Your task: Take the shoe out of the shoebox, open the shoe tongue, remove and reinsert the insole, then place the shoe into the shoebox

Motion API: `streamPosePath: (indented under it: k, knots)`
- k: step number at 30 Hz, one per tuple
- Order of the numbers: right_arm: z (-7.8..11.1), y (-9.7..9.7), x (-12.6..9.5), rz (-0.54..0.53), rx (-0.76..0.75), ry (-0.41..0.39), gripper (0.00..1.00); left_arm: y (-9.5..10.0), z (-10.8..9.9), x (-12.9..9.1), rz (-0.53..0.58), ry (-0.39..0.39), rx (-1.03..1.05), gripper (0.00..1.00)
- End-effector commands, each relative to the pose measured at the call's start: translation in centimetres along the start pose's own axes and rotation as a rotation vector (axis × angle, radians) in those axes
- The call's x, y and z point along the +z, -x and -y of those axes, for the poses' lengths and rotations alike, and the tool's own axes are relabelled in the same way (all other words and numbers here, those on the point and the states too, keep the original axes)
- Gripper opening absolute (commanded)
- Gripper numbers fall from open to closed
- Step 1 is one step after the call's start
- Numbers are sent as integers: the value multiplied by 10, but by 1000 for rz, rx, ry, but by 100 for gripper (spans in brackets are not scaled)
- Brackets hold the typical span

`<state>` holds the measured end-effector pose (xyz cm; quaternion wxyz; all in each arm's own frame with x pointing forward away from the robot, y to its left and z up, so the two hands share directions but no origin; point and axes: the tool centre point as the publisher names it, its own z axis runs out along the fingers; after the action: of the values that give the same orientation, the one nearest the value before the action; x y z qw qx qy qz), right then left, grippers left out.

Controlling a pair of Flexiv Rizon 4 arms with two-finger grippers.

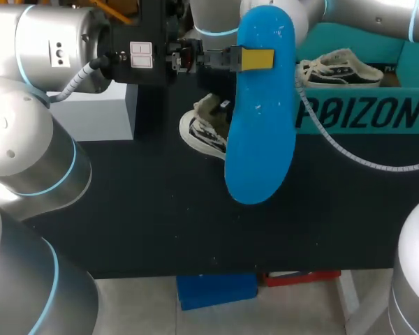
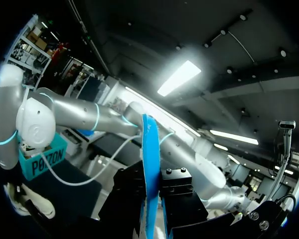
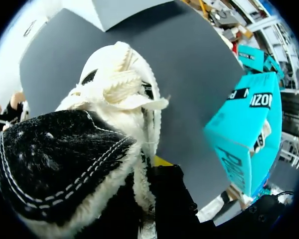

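A big blue insole (image 1: 260,112) hangs upright above the middle of the table, with my left gripper (image 1: 255,59) shut on its upper part. In the left wrist view the insole (image 2: 149,164) stands edge-on between the black fingers. Under and behind it a white shoe with a black furry heel (image 1: 206,129) is held above the dark table (image 1: 160,223). The right wrist view shows the shoe (image 3: 89,139) very close, its laces loose, and my right gripper (image 3: 157,167) shut on its side edge. The teal shoebox (image 1: 363,112) stands open at the right.
A second shoe (image 1: 339,70) lies inside the shoebox. A white cable (image 1: 349,153) from the right arm droops across the box front. At the back left stands a pale grey block (image 1: 98,115). The shoebox (image 3: 244,124) is beside the held shoe.
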<state>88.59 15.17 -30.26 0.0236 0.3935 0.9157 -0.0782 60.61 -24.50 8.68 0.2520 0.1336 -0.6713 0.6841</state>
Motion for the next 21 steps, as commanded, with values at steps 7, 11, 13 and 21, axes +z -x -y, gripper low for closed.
streamPosePath:
  k: [7,11,13,21]
  knots:
    - [-18,8,2,31,832,-119,0,-1,-1,1,5,1,-2,0]
    - [-24,7,8,4,851,-100,0,-1,-1,1,5,1,-2,0]
    - [-26,5,11,2,862,-102,0,-1,-1,1,5,1,-2,0]
    - [-29,-1,28,-3,912,-58,0,-1,-1,1,5,1,-2,0]
